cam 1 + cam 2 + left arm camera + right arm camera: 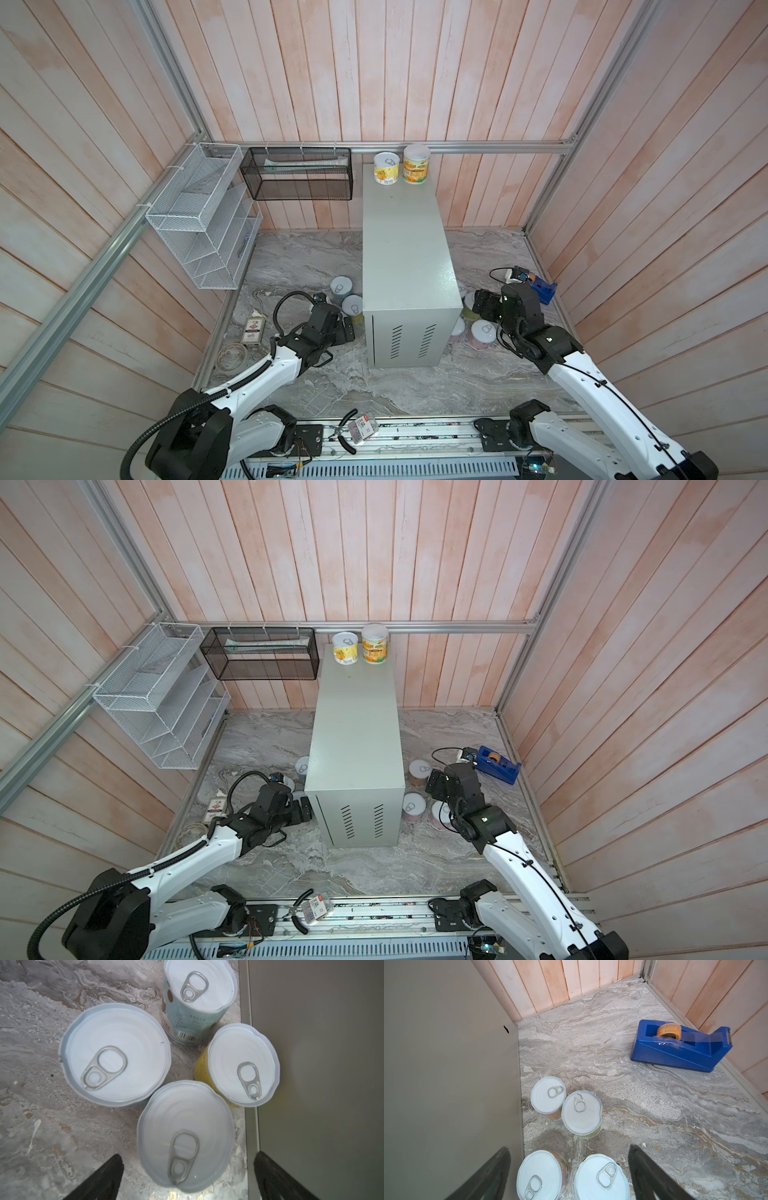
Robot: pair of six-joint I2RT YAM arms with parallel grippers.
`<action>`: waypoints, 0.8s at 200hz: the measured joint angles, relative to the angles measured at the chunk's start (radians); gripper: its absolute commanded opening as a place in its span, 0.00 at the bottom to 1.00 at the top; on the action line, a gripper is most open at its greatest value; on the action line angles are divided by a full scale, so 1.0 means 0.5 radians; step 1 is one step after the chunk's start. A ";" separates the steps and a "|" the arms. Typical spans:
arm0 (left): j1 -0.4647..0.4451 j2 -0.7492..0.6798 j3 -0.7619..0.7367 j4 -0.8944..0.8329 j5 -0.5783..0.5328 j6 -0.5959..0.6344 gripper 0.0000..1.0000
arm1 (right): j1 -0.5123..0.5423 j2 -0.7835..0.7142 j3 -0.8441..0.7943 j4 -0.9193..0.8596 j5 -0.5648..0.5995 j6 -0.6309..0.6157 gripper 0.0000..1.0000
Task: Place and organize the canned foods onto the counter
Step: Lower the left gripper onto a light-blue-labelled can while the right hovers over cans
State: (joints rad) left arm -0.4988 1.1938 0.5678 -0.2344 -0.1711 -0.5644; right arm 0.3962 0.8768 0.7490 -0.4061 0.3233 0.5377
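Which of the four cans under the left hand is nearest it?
The near can, framed between the left hand's open fingers, with its label hidden. The yellow can, blue can and fourth can sit beyond the fingertips.

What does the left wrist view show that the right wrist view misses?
Only left wrist: a pale-blue-label can and a yellow-label can, among four cans below the open left pincer. Only right wrist: the blue tape dispenser, the wooden wall and four other cans below the open right pincer. Both: the counter side next to upright cans on the marble surface.
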 measured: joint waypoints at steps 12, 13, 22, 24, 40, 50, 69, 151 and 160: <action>0.000 0.068 0.040 0.026 -0.014 0.011 1.00 | -0.024 -0.031 -0.028 0.012 -0.018 -0.010 0.88; -0.001 0.076 0.044 0.031 -0.015 0.014 1.00 | -0.025 -0.033 -0.030 0.012 -0.018 -0.010 0.88; -0.002 0.126 0.068 0.051 -0.027 0.022 0.99 | -0.043 -0.051 -0.047 0.014 -0.029 -0.014 0.88; -0.002 0.136 0.072 0.054 -0.028 0.026 0.99 | -0.047 -0.055 -0.051 0.016 -0.031 -0.014 0.88; -0.006 0.214 0.095 0.083 -0.043 0.038 0.98 | -0.066 -0.070 -0.071 0.018 -0.050 -0.014 0.88; -0.009 0.253 0.096 0.095 -0.053 0.044 0.97 | -0.075 -0.072 -0.077 0.022 -0.060 -0.015 0.88; -0.017 0.304 0.096 0.102 -0.072 0.045 0.96 | -0.085 -0.071 -0.093 0.034 -0.076 -0.014 0.88; -0.026 0.462 0.096 0.192 -0.146 0.043 0.94 | -0.116 -0.008 -0.137 0.118 -0.121 -0.014 0.87; -0.026 0.471 0.096 0.198 -0.146 0.043 0.93 | -0.120 -0.005 -0.137 0.132 -0.127 -0.014 0.87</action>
State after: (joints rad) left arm -0.5117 1.4292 0.6159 -0.1356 -0.2440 -0.5430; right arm 0.3363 0.8745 0.6807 -0.3401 0.2600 0.5304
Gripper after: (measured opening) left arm 0.941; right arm 0.875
